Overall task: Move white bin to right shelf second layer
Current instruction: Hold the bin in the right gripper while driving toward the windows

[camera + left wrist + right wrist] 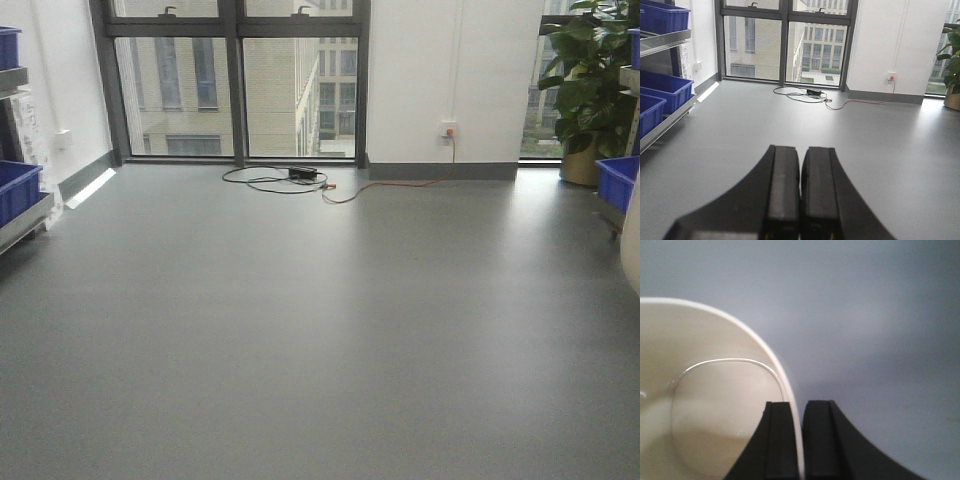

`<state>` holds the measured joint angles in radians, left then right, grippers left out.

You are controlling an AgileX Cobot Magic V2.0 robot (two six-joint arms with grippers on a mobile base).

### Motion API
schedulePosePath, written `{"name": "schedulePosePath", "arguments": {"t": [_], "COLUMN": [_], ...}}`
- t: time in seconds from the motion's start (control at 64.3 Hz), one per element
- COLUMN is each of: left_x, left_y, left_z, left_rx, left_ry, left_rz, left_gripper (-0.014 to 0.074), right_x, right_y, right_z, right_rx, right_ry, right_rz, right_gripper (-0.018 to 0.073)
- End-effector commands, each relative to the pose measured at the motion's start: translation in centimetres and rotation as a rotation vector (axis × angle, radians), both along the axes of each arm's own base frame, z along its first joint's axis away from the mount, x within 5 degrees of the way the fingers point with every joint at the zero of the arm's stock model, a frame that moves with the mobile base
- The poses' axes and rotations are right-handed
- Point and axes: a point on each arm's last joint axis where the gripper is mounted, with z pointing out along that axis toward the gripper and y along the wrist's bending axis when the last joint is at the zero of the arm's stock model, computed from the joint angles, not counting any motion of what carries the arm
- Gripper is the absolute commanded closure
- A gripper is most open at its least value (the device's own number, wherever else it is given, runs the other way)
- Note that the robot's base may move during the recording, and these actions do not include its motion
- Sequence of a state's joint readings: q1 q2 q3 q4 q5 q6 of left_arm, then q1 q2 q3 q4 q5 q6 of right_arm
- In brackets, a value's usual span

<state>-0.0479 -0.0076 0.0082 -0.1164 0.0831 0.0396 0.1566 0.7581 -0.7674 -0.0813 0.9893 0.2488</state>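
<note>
Three blue crates (665, 90) are sitting on the left rack (665, 42). Left gripper (801, 150) is hanging with jaws together, nothing between. Right gripper (796, 405) is clamping the one white bin (705, 390) by its rim, one finger inside, one outside, above a blurred grey surface (880, 315).

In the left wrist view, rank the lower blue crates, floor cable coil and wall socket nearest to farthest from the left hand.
1. lower blue crates, on the left rack.
2. cable coil, floor ahead, near the window.
3. wall socket, far wall, to the right.
</note>
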Motion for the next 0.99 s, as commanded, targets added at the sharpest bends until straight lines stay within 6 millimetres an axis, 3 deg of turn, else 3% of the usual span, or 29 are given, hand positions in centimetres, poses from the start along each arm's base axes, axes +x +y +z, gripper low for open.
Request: {"name": "schedulePosePath", "arguments": {"t": [0.0, 0.979], "left_x": [-0.04, -0.04], "left_y": [0.07, 0.07], "left_z": [-0.10, -0.10], "left_rx": [-0.010, -0.010], "left_ry": [-0.072, -0.072], "left_rz": [0.006, 0.006], "left_gripper": [0.0512, 0.0512], "right_x": [0.43, 0.43], "right_y": [-0.01, -0.01], "right_z": [1.29, 1.29], "right_rx": [0.008, 0.008], "right_ry": [-0.091, -0.091], "right_rz": [0.001, 0.001], "right_gripper": [0.0494, 0.0494]}}
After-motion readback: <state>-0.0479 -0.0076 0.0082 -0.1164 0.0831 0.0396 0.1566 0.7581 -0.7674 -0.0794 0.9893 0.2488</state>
